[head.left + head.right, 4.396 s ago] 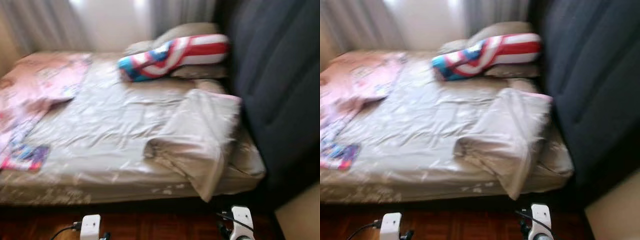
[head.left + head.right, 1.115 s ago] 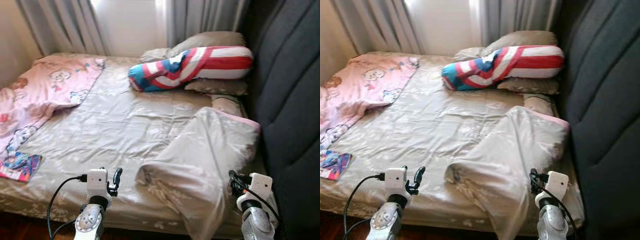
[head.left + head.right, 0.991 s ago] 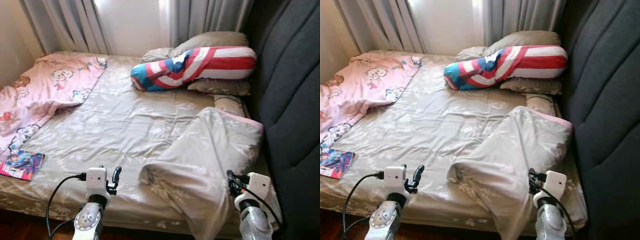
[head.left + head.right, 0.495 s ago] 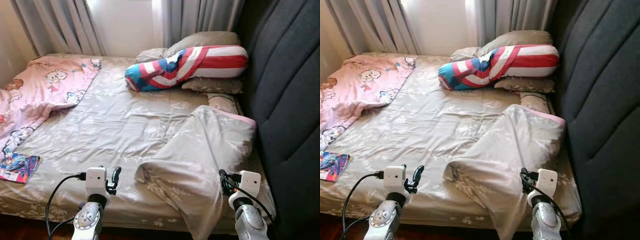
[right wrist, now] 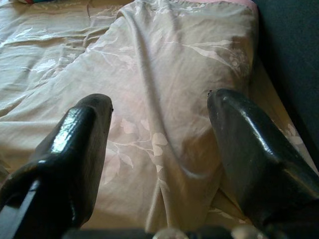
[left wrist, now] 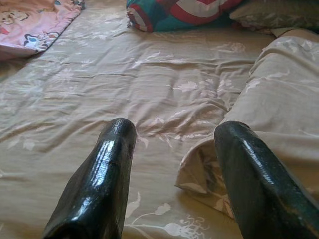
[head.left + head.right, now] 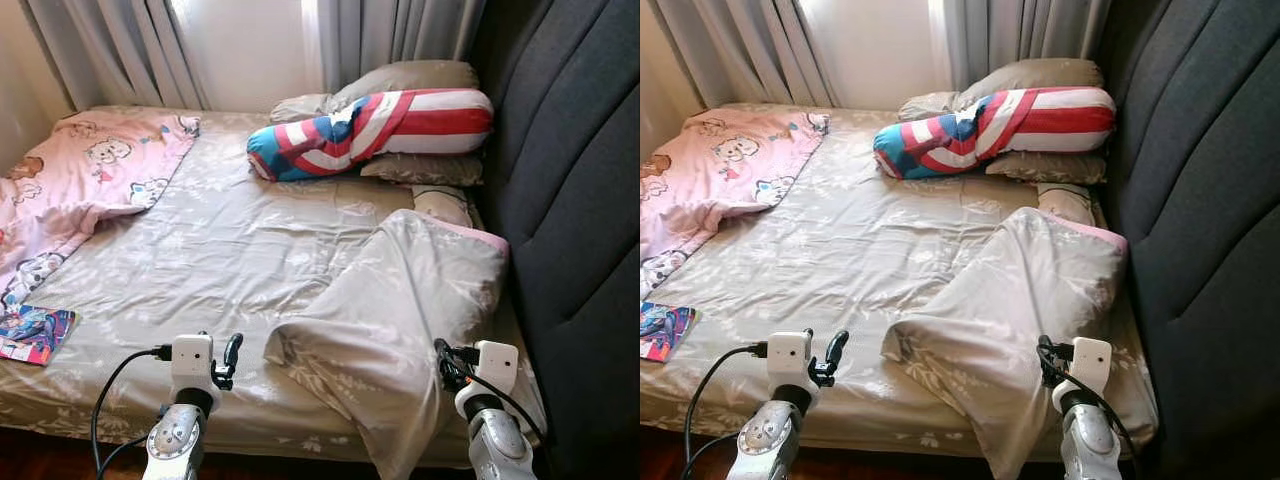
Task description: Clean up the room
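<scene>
A beige floral blanket (image 7: 400, 310) lies crumpled on the bed's right side, near the dark headboard, with one corner hanging over the bed's front edge.

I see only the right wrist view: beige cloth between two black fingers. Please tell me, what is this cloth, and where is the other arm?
Observer: It is a beige blanket bunched on the bed's right side, one end hanging over the near edge. The right gripper, open, is just beside it.
Operator: And the left arm?
Observer: The left gripper is raised over the sheet near the front edge, open, to the left of the blanket's loose corner.
Operator: Is there anything else to tidy?
Observer: Yes. A pink blanket lies crumpled on the far left, and a colourful book sits at the near left edge.
</scene>
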Controlling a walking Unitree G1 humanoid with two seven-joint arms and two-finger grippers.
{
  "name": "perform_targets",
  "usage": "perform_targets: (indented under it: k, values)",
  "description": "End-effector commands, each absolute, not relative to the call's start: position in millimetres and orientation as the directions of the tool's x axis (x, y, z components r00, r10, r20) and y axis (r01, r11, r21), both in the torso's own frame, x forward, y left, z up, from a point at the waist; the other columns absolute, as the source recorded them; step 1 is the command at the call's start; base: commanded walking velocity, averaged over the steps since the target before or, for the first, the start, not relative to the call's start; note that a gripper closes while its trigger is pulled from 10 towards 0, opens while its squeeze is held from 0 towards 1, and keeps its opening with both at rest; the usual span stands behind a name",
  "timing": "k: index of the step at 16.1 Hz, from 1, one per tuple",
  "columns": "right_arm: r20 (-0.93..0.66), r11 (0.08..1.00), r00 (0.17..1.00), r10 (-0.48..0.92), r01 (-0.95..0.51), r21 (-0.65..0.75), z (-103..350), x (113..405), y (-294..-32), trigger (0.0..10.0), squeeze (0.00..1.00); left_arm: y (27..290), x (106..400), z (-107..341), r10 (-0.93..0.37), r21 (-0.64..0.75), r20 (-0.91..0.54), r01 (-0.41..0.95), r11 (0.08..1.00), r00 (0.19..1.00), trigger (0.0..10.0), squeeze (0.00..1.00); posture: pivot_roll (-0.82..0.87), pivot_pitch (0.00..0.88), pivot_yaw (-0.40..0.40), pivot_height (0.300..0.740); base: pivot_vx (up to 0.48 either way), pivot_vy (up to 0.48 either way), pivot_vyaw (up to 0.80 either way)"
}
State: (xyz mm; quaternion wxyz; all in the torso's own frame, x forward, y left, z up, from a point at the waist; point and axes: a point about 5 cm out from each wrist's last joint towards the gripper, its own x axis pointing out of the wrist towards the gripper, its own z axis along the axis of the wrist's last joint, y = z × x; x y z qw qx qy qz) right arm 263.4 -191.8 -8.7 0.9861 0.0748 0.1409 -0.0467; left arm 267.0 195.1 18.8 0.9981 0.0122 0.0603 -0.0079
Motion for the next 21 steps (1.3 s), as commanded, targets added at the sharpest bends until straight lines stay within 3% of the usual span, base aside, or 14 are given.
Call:
perform_targets:
  k: [1,6,12,14,21]
  values:
    - [-0.290,0.984,0.956,-0.053,0.100,0.147,-9.2,263.8,-187.8,10.0,0.00,199.2,269.8,21.1,-0.005,0.015,-0.124,0.007,1.000,0.992,10.0,0.00,-0.04,0.023,-0.015,0.717,0.000,0.000,0.00]
    - [-0.321,0.984,0.946,-0.052,0.104,0.145,-14.0,260.1,-188.3,10.0,0.00,206.1,265.2,16.9,0.012,0.023,-0.152,-0.008,1.000,0.988,10.0,0.00,-0.03,0.027,-0.017,0.717,0.000,0.000,0.00]
    - [-0.347,0.984,0.935,-0.070,0.122,0.131,-16.3,259.2,-190.0,10.0,0.00,204.8,267.6,18.1,0.011,0.012,-0.152,-0.009,1.000,0.988,10.0,0.00,-0.04,0.029,-0.015,0.717,0.000,0.478,0.00]
    - [-0.366,0.980,0.927,-0.085,0.144,0.138,-18.3,258.3,-191.1,10.0,0.00,204.9,268.0,18.7,0.008,0.015,-0.150,-0.005,1.000,0.989,10.0,0.00,-0.04,0.031,-0.014,0.717,0.000,0.379,-0.71]
    - [-0.357,0.976,0.929,-0.095,0.157,0.149,-16.0,261.1,-191.5,10.0,0.00,202.0,270.7,23.7,-0.009,0.016,-0.123,0.011,1.000,0.992,10.0,0.00,-0.03,0.025,-0.009,0.717,0.000,0.000,-0.11]
